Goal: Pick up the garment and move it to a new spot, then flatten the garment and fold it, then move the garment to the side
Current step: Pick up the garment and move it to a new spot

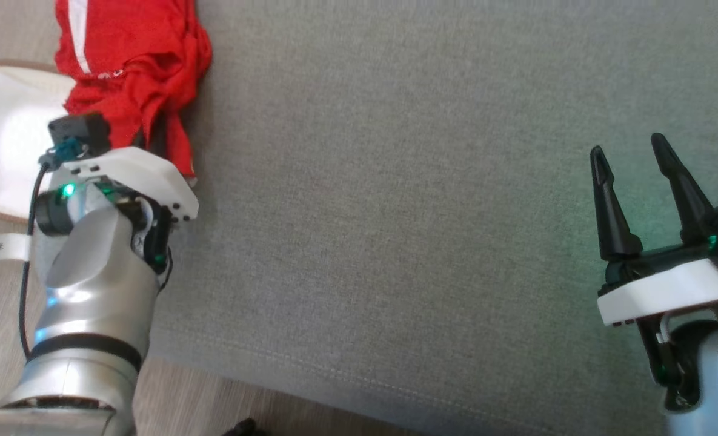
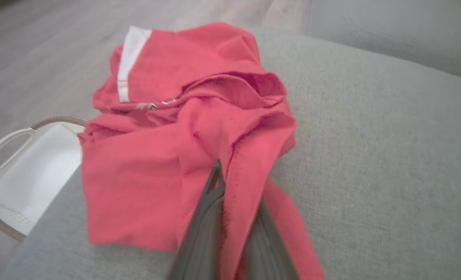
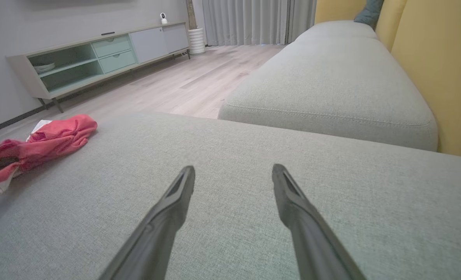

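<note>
Crumpled red garment (image 2: 156, 155) clamped in left gripper (image 2: 224, 179); right gripper (image 3: 233, 169) apart above woven grey cushion (image 3: 253, 233).

I log on my left forearm (image 1: 92, 284): silver shell, black band (image 1: 86, 348), black cable (image 1: 28, 272), white paper tag (image 1: 7, 247), white wrist plate (image 1: 146, 175) with dark screws, black camera block (image 1: 80, 130), green lamp (image 1: 68, 191). On my right gripper (image 1: 628, 145): two long black tapered fingers (image 1: 610, 206), white base plate (image 1: 668, 293).

Grey sofa (image 1: 395, 212) — white basket (image 1: 1, 139)
</note>
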Tool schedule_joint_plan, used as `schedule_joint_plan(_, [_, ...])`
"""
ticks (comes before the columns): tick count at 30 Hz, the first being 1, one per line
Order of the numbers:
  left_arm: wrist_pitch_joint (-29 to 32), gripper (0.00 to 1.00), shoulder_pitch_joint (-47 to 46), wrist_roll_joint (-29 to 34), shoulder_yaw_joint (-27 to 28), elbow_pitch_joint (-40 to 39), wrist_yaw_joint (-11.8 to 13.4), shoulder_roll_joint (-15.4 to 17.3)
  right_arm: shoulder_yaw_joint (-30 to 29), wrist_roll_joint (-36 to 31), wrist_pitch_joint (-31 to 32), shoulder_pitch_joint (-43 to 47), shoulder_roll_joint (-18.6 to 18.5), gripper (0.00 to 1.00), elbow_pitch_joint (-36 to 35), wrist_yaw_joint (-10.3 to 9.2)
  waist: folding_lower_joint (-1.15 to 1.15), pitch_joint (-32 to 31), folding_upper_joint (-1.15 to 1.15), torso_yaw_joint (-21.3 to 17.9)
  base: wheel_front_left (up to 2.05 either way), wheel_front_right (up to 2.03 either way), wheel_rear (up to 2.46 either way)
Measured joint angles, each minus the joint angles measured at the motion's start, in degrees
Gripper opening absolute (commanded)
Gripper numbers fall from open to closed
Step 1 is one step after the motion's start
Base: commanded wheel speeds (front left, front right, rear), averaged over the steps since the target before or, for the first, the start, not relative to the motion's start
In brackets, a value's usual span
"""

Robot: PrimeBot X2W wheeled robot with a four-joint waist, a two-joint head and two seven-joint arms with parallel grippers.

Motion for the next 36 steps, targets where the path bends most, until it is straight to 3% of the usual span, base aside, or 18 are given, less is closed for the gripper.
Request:
schedule_joint_plan(4, [-0.43,0.00,1.97,1.11,0.07,-6.97,1.86,0.59,-0.27,0.01,-1.01,0.27,0.40,1.00,0.56,0.00,0.00,-2.12,0.00,-0.12,0.00,0.00,0.00])
schedule_joint_plan(7, [-0.49,0.00,8.45,3.47,1.05,-22.56,4.94,1.07,-0.93,0.18,-2.67,0.96,1.33,1.00,1.96,0.00,0.00,-5.66,0.00,-0.48,0.00,0.00,0.00])
schedule_joint_plan(11, [-0.49,0.00,21.75,5.17,2.36,-37.76,7.09,1.58,-0.88,1.65,-3.90,4.99,2.57,1.00,3.48,0.00,-0.01,-10.79,0.00,-1.59,0.00,0.00,0.00])
schedule_joint_plan(20, [2.42,0.00,35.67,7.01,2.40,-57.38,9.44,3.97,-0.75,3.07,-4.92,8.18,3.67,1.00,4.16,0.00,-0.01,-16.72,0.00,-5.74,0.00,0.00,0.00])
schedule_joint_plan(26, [5.67,0.00,38.70,7.51,-1.86,-64.52,8.54,3.77,-0.34,3.65,-5.44,8.71,3.74,1.00,4.00,0.00,-0.01,-17.33,0.00,-9.77,0.00,0.00,0.00])
schedule_joint_plan(36, [5.24,0.00,33.95,8.46,-14.40,-62.28,3.61,-0.64,0.79,4.33,-6.93,8.14,3.77,1.00,4.11,0.00,-0.01,-15.55,0.00,-19.80,0.00,0.00,0.00])
